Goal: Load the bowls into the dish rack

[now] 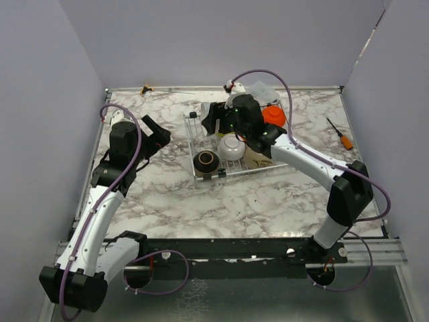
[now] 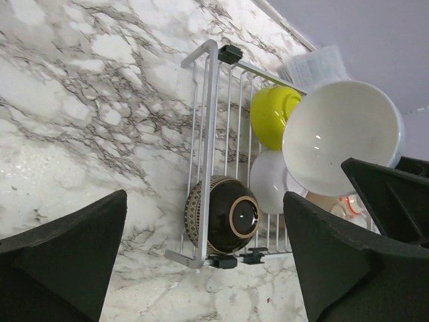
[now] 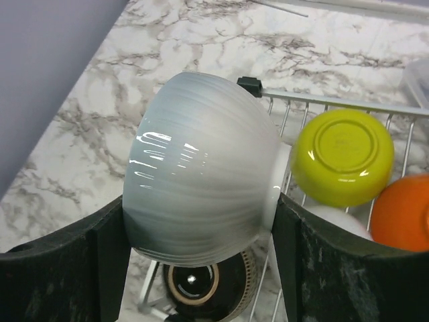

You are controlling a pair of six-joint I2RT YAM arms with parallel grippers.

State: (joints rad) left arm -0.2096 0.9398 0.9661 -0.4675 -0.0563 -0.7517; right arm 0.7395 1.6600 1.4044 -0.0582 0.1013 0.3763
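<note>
Right fingers (image 3: 348, 268) clamp the white bowl (image 3: 201, 174), left fingers (image 2: 60, 261) apart; best lowered gently onto bare wires of the dish rack (image 2: 209, 121)

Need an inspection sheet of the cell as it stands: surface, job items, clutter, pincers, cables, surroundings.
Surface: marble table, no spills seen.
Job's things: dish rack mid-table. It holds a dark brown bowl at its near-left corner, a lime-yellow bowl, an orange bowl and a racked white bowl.
Clutter: screwdriver on the table right of the rack; clear plastic item at the rack's far side.
Pincers: right pincer clamps the held white bowl over the rack; left pincer open, empty, left of the rack.
Cables: purple cables loop along both arms.
Surroundings: plain walls on three sides; nothing else seen.
</note>
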